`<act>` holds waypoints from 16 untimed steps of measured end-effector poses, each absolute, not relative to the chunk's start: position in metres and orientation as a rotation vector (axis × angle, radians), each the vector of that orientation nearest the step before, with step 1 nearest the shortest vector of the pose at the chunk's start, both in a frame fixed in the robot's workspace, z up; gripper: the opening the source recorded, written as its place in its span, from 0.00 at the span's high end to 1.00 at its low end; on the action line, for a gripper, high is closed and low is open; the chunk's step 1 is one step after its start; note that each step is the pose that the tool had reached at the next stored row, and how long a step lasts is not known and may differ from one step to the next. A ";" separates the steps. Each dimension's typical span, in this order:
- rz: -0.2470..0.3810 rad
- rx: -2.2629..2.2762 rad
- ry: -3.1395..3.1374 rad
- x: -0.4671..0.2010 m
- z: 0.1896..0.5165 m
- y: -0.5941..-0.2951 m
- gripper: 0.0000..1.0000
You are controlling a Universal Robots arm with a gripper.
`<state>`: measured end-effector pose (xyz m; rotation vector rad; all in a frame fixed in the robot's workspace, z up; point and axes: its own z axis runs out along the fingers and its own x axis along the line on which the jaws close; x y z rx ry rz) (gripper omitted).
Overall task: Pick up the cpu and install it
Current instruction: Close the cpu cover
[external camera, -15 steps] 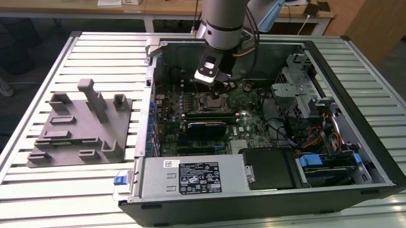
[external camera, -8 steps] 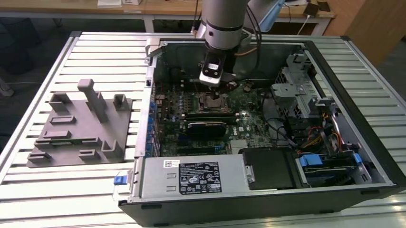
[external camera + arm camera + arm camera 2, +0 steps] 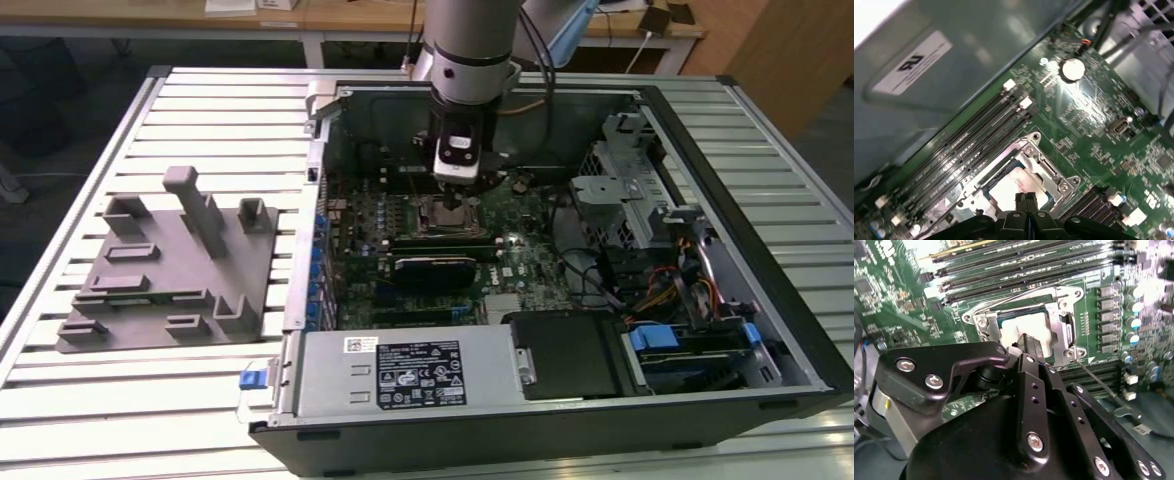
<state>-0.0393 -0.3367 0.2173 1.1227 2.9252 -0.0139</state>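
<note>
The cpu (image 3: 1009, 187) is a pale silver square lying flat inside the open metal-framed socket (image 3: 1054, 172) on the green motherboard. In the second wrist view the cpu (image 3: 1019, 326) sits in the socket frame (image 3: 1061, 315). My gripper (image 3: 1026, 197) has its two black fingers pressed together, shut with nothing between them, right over the cpu's edge. I cannot tell whether the tips touch it. In the exterior view the gripper (image 3: 455, 198) reaches down into the open computer case above the socket (image 3: 447, 217).
Memory slots (image 3: 979, 135) run beside the socket, next to the case wall (image 3: 954, 75). The thin socket lever (image 3: 1099, 385) sticks out to one side. A power supply (image 3: 400, 372), a drive cage (image 3: 627, 190) and cables crowd the case. A grey fixture (image 3: 167, 270) stands at the exterior view's left.
</note>
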 end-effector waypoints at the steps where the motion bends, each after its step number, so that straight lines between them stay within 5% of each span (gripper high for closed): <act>1: -0.014 1.096 2.935 -0.039 0.217 -0.337 0.89; 16: -0.012 0.688 3.055 -0.039 0.217 -0.337 0.89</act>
